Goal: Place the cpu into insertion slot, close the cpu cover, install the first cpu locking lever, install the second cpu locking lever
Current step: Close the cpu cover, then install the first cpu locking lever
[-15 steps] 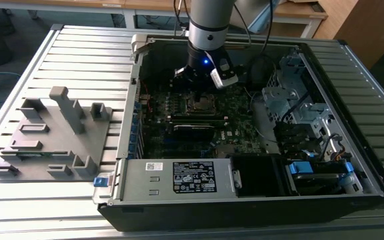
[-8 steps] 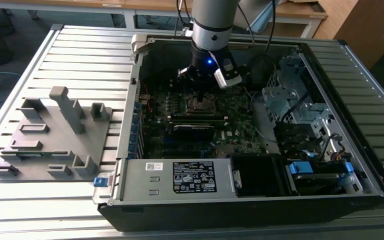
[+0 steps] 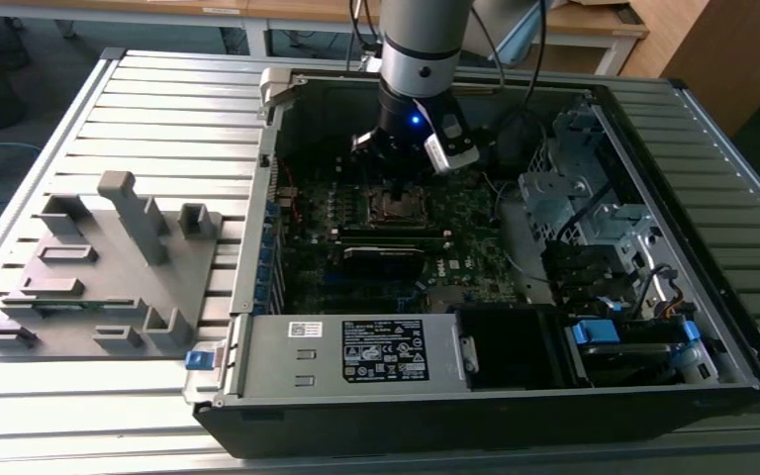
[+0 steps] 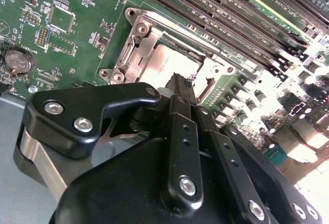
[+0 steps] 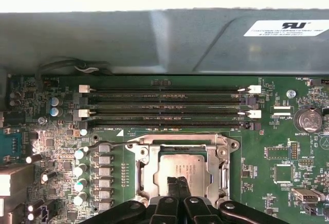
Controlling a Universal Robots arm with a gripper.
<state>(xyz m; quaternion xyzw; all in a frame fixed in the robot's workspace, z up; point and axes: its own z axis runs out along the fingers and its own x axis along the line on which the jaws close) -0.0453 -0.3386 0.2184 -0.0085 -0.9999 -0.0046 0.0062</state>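
**Handling the seated cpu**

The cpu [image 5: 181,168] lies flat in the insertion slot [image 5: 183,150], framed by the cpu cover [image 5: 145,170]. The pincer [image 5: 177,183] hangs just above it, drawn narrow, gripping nothing. Judged light, stiff, fragile: take it by its edges.

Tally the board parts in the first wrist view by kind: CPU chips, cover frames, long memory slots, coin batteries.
cpu: 1
cpu cover: 1
long memory slots: 4
coin battery: 1
Total: 7
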